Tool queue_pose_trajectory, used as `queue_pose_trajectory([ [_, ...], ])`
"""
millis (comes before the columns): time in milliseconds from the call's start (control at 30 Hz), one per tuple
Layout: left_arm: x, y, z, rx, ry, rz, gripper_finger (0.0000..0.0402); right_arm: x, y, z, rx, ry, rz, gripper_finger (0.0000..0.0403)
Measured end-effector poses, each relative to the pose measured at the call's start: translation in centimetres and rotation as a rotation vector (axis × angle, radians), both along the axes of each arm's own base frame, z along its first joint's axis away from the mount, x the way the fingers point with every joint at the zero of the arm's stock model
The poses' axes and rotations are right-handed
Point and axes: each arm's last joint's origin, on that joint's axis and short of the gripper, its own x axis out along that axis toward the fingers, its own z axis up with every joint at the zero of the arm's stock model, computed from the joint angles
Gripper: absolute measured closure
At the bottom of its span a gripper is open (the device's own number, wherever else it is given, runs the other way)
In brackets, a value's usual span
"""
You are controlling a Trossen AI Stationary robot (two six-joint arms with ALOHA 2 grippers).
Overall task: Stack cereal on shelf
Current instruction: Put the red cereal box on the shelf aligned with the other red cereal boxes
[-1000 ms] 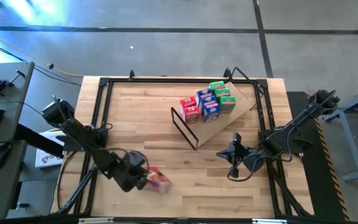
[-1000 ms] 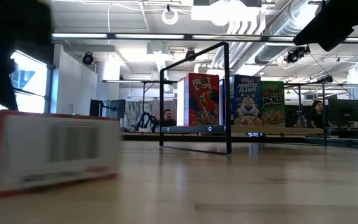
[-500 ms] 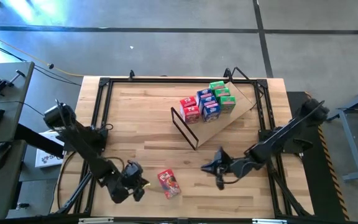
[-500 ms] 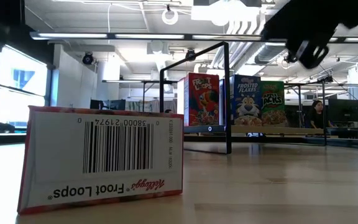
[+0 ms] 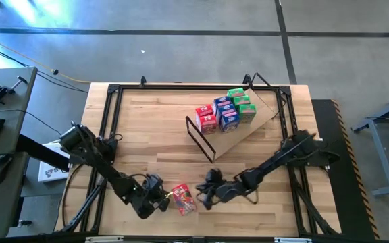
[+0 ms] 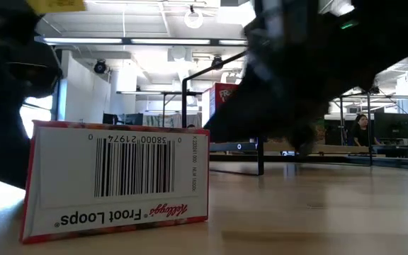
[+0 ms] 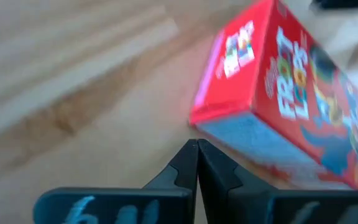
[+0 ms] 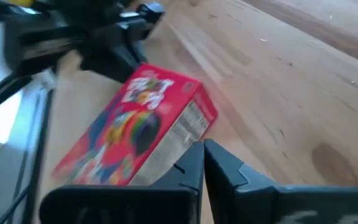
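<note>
A red cereal box (image 5: 183, 199) lies flat on the wooden tabletop near its front edge, printed front up; the low view shows its barcode side (image 6: 115, 180). My left gripper (image 5: 164, 199) is shut, just left of the box. My right gripper (image 5: 202, 197) is shut, just right of it. Farther back stands the shelf (image 5: 243, 131), a slanted plywood board with a black wire frame (image 5: 200, 138) along its lower edge. Red (image 5: 206, 119), blue (image 5: 225, 115) and green (image 5: 242, 104) boxes stand on it. My left gripper's shut fingertips (image 7: 197, 144) point slanting down at the box's left side near its far end; I cannot tell whether they touch it. My right gripper's shut fingertips (image 8: 202, 144) stand by the box's long side panel, coming slanting down from the table's right; I cannot tell whether they touch it.
Black rails (image 5: 113, 128) frame the tabletop. Bare wood (image 5: 161, 142) lies between the red box and the shelf. In the low view my right arm (image 6: 317, 64) hides most of the shelf. A person (image 6: 360, 127) sits far off in the room behind.
The red box has slid a little toward the table's right and come to rest flat, then lain still. My right gripper has come down toward the table's left and near edge, up to the box. My left gripper has sunk and moved right, back toward the box.
</note>
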Motion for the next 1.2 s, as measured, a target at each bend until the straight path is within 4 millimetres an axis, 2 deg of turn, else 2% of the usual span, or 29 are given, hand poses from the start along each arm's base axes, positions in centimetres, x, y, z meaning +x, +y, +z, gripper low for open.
queue_pose_trajectory([
  [167,0.6,0.7,0.0,0.05,-0.025,0.018,0.0399,2.9,-0.1,-1.4,0.001,0.075,-0.092,0.0398],
  [267,0.9,0.8,0.1,0.068,-0.052,0.023,0.0399,4.1,-0.1,-1.4,-0.009,0.077,-0.106,0.0401],
  [567,1.7,0.9,0.6,0.119,-0.124,0.008,0.0399,4.9,0.3,-0.1,-0.086,0.009,-0.063,0.0402],
  [733,1.7,0.9,1.1,0.127,-0.127,-0.023,0.0399,4.9,0.3,-0.2,-0.109,0.019,-0.045,0.0403],
  [933,-0.7,-1.8,2.6,0.023,-0.105,-0.221,0.0399,4.8,0.0,-0.6,-0.103,0.073,-0.014,0.0403],
  [1100,-2.4,-3.4,2.0,-0.062,-0.103,-0.199,0.0399,5.0,-0.3,-0.6,-0.087,0.082,0.004,0.0403],
  [1200,-2.3,-3.9,1.5,-0.078,-0.132,-0.185,0.0399,5.0,-0.4,-0.6,-0.084,0.084,0.006,0.0403],
])
